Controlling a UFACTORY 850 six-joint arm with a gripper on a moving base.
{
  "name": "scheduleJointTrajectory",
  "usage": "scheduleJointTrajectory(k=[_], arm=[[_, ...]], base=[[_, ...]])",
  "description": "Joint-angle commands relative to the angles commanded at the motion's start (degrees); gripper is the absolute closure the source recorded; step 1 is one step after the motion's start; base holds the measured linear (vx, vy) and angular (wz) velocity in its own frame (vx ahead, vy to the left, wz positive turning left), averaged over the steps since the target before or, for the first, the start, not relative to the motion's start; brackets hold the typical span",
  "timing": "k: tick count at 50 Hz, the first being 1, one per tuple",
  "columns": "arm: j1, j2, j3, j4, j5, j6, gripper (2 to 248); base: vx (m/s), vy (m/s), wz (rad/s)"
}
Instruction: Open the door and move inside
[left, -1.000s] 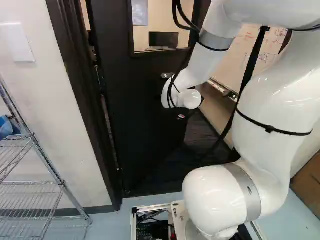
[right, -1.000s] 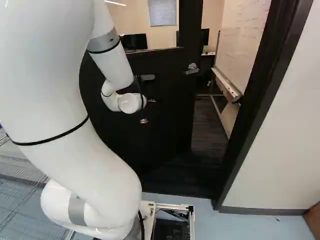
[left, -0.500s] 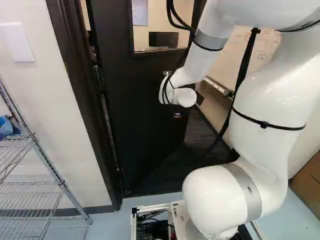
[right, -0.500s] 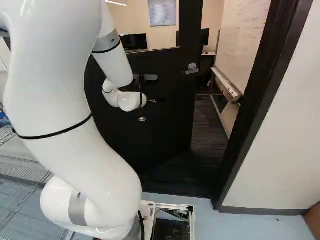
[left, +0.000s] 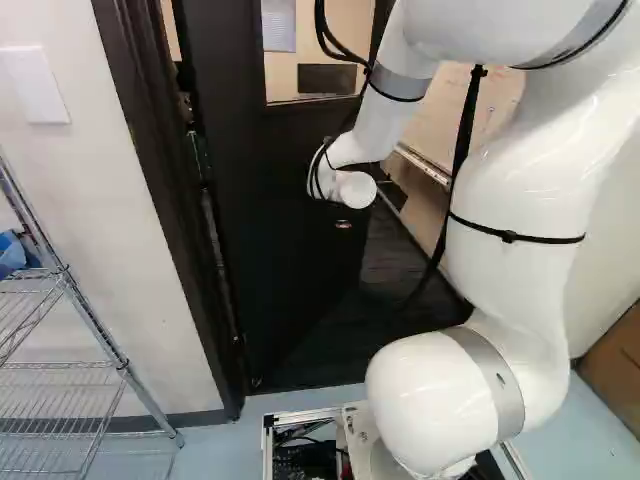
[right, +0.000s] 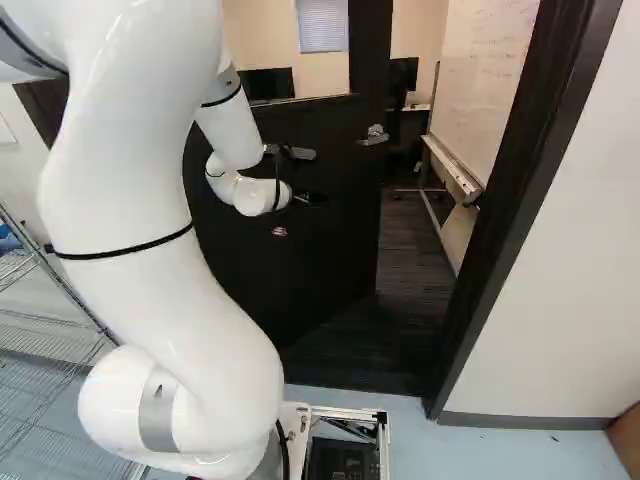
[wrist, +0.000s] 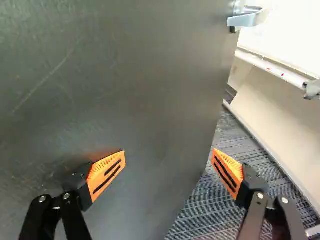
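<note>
- Door frame (right: 530, 200): dark, upright. The right base view gives its right post in full; the left base view gives the hinge-side post instead.
- Door (left: 290, 235): dark, ajar, set in the frame straight ahead of the arm. Long axis vertical. Hinge side at left; free edge points ahead and to the right, into the room beyond. Opening lies between free edge and right post, clearest in the right base view.
- Whiteboard (right: 495, 80): beyond the opening, on the right, with a tray (right: 455, 170) along its lower edge.
- Arm (left: 520, 210): raised, wrist reaching ahead to the door's face.
- Wire shelf (left: 125, 368): left of the door, against the wall. Left base view takes in more of its upright post; right base view shows it partly behind the arm.
- Window (left: 280, 72): in the door's upper part, a monitor (left: 328, 78) visible through it.
- Gripper (right: 298, 215): at the door's face. Jaws released, fingers spread wide, nothing grasped. Wrist view: one finger overlies the door's face, the other lies just past its free edge, over striped carpet (right: 415, 240). Contact with the face: cannot tell.
- Handle (right: 373, 137): lever near the free edge, visible in right base and wrist views, not made out in the left base view.
- Scratches (wrist: 50, 82): pale, on the door's face, wrist view only.
</note>
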Motion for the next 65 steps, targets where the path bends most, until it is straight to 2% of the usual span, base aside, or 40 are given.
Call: scheduleJointTrajectory(k=[65], arm=[[6.8, -11.8, -14.3, -0.3, 0.0, 0.0, 3]], base=[[0.0, 0.0, 0.0]])
